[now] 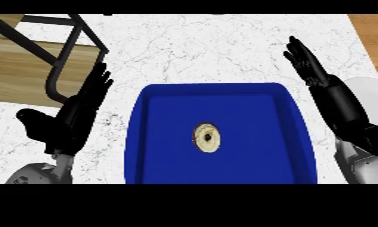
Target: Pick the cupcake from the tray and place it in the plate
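Note:
A small cupcake with a pale top and a dark centre sits near the middle of the blue tray. My left hand is to the left of the tray, open, fingers straight and pointing up over the counter. Open too, my right hand is up at the right, beyond the tray's far right corner, fingers extended. Neither hand touches the cupcake or the tray. A white plate shows partly at the right edge, behind my right forearm.
The white marble counter runs behind and beside the tray. A black metal rack with a wooden shelf stands on the counter at the upper left.

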You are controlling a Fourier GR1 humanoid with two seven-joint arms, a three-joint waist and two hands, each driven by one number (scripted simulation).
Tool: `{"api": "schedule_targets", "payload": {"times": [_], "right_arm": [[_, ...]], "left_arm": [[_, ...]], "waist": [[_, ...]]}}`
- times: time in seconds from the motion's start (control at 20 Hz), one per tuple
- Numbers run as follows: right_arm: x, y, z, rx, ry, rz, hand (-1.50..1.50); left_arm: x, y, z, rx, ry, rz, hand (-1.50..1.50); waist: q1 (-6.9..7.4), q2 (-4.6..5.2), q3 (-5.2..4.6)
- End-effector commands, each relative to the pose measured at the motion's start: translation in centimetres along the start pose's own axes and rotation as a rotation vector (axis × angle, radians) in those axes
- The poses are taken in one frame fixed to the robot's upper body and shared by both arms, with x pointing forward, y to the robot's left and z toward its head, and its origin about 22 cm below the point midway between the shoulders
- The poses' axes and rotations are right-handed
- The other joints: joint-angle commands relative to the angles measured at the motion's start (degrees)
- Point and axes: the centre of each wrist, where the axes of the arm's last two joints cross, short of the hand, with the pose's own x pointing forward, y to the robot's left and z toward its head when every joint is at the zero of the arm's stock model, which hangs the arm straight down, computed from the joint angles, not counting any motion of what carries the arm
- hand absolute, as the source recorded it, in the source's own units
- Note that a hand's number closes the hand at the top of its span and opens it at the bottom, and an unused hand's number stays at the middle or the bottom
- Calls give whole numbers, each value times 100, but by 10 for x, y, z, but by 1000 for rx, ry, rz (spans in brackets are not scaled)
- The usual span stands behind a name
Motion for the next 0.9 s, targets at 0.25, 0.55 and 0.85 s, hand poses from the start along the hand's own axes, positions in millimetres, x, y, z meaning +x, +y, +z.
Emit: {"api": "schedule_targets", "payload": {"times": [0.25,0.55,0.85], "right_arm": [[31,-38,-3,-507,27,-77,150],[-17,0,45,-873,192,190,-150],[24,47,88,-821,167,195,-150]], "left_arm": [[-80,29,33,157,363,8,0],[-84,25,24,115,353,59,0],[-85,8,22,78,341,61,0]], "waist": [[-185,-313,226],[-279,-303,229],[-94,-301,239]]}}
